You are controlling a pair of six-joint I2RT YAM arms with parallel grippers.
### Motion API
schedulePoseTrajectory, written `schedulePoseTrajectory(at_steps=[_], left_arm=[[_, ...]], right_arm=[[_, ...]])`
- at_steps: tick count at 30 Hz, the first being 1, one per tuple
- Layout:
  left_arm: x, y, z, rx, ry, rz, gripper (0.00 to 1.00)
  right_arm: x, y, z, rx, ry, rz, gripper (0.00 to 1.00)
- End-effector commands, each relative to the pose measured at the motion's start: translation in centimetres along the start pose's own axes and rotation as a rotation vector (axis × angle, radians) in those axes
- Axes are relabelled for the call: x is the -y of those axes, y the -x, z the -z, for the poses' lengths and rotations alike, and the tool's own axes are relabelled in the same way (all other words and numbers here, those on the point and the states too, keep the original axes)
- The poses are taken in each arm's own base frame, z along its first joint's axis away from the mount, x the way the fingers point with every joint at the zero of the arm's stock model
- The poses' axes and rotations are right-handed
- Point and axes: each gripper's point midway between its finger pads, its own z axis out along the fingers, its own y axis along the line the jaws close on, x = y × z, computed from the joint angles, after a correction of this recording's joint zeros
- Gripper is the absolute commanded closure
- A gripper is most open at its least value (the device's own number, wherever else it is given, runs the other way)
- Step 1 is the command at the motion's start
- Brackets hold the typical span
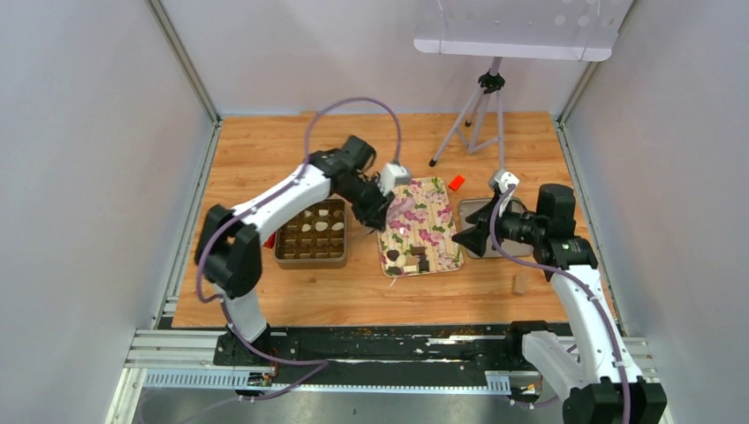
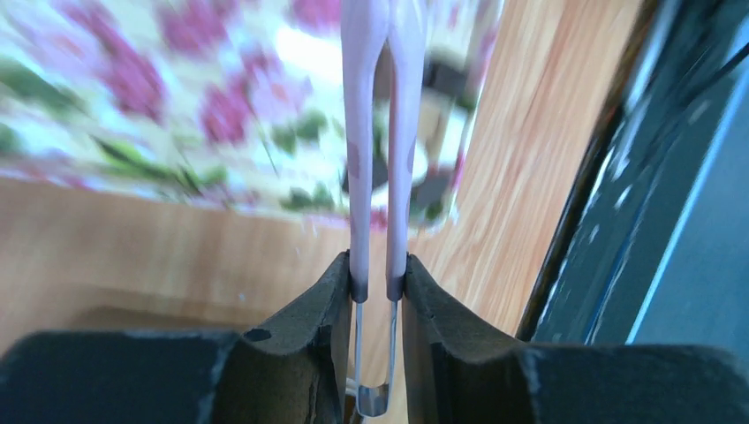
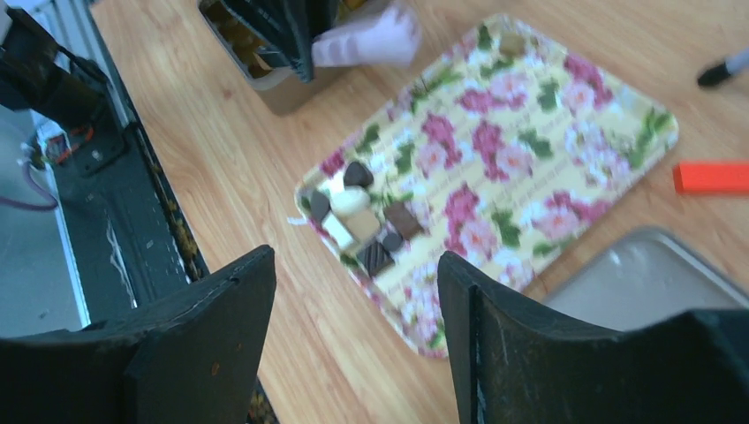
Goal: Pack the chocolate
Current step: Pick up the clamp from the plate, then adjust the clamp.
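Tongs point(image 2: 359, 132) sit clamped in the left gripper point(image 2: 378, 269) (view blurred); right gripper point(image 3: 356, 265) gapes empty, chocolate point(image 3: 362, 221) ahead of it.

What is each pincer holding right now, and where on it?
The left pincer clamps the pink tongs low on both arms, just above their metal hinge end. The right pincer is open and holds nothing.
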Motion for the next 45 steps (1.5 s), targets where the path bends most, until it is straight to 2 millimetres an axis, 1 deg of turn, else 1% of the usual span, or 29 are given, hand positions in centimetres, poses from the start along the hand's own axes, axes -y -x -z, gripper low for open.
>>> schedulePoseTrajectory(at_steps=[1, 3, 4, 5, 8, 11, 14, 17, 20, 22, 24, 26, 28, 30, 31, 32, 35, 37, 38, 39, 40, 41, 42, 44, 45], left_arm=[[3.8, 13.0, 10.9, 0.708, -0.161, -0.021, 0.71], [4.0, 16.1, 14.9, 0.947, -0.201, 0.003, 0.71], [4.1, 17.4, 16.6, 1.013, -0.215, -0.002, 0.70], [4.4, 18.1, 17.4, 1.026, -0.233, -0.009, 0.70], [5.2, 19.8, 19.5, 1.082, -0.313, -0.017, 0.69], [6.1, 20.7, 20.6, 1.108, -0.376, -0.043, 0.69], [7.0, 20.7, 21.2, 1.112, -0.416, -0.071, 0.69], [7.6, 20.6, 21.6, 1.105, -0.442, -0.086, 0.69], [7.8, 20.6, 21.8, 1.107, -0.447, -0.094, 0.70], [7.8, 20.6, 21.9, 1.108, -0.448, -0.097, 0.70], [7.9, 20.6, 21.9, 1.107, -0.453, -0.100, 0.70], [7.9, 20.7, 21.9, 1.106, -0.455, -0.101, 0.68], [7.7, 20.7, 21.7, 1.103, -0.456, -0.098, 0.65], [7.6, 20.7, 21.5, 1.095, -0.453, -0.095, 0.62], [7.4, 20.7, 21.4, 1.088, -0.448, -0.090, 0.58], [7.1, 20.7, 21.1, 1.078, -0.438, -0.081, 0.53], [5.4, 20.3, 20.3, 1.047, -0.385, -0.021, 0.33], [4.6, 19.4, 20.2, 1.020, -0.342, -0.027, 0.26], [4.3, 18.8, 20.2, 1.005, -0.315, -0.051, 0.23], [4.1, 17.9, 20.3, 0.982, -0.284, -0.077, 0.06], [3.9, 16.9, 20.4, 0.955, -0.240, -0.118, 0.01], [3.6, 15.4, 20.0, 0.899, -0.189, -0.143, 0.00], [3.3, 14.0, 19.8, 0.846, -0.105, -0.208, 0.00], [3.4, 11.0, 19.4, 0.721, -0.002, -0.328, 0.00], [3.6, 10.2, 19.5, 0.684, 0.035, -0.371, 0.00]], right_arm=[[-0.1, 6.4, -2.6, 0.144, 0.022, 0.013, 0.31], [-0.5, 8.7, -3.8, 0.166, 0.066, -0.005, 0.26], [-0.6, 9.8, -4.4, 0.180, 0.084, -0.039, 0.22], [-0.5, 10.8, -5.0, 0.191, 0.095, -0.057, 0.17], [-0.4, 14.0, -6.2, 0.232, 0.132, -0.080, 0.12], [-1.0, 17.0, -7.4, 0.280, 0.188, -0.064, 0.12], [-2.2, 18.8, -8.6, 0.312, 0.256, -0.016, 0.12], [-3.1, 19.2, -9.6, 0.322, 0.296, -0.006, 0.13], [-4.1, 18.7, -10.5, 0.312, 0.343, -0.013, 0.15], [-5.2, 18.4, -10.9, 0.301, 0.378, -0.013, 0.19], [-5.5, 18.2, -11.1, 0.299, 0.383, -0.007, 0.25], [-5.1, 18.5, -11.2, 0.310, 0.356, -0.009, 0.38], [-4.1, 19.1, -11.2, 0.330, 0.289, -0.019, 0.54], [-3.8, 19.9, -11.0, 0.353, 0.260, 0.002, 0.66], [-3.9, 20.1, -10.9, 0.354, 0.271, 0.021, 0.73], [-4.2, 20.1, -10.7, 0.351, 0.284, 0.043, 0.76], [-4.4, 19.1, -10.2, 0.310, 0.294, 0.089, 0.80], [-4.0, 17.6, -9.7, 0.263, 0.276, 0.104, 0.80], [-3.7, 16.3, -9.4, 0.224, 0.264, 0.104, 0.80], [-3.5, 15.3, -9.0, 0.196, 0.251, 0.110, 0.81], [-3.2, 14.2, -8.5, 0.165, 0.241, 0.125, 0.81], [-2.9, 12.9, -8.1, 0.125, 0.229, 0.140, 0.80], [-2.6, 11.3, -7.7, 0.070, 0.215, 0.169, 0.81], [-2.4, 8.2, -6.8, -0.042, 0.202, 0.249, 0.81], [-2.3, 6.6, -6.3, -0.096, 0.201, 0.295, 0.81]])
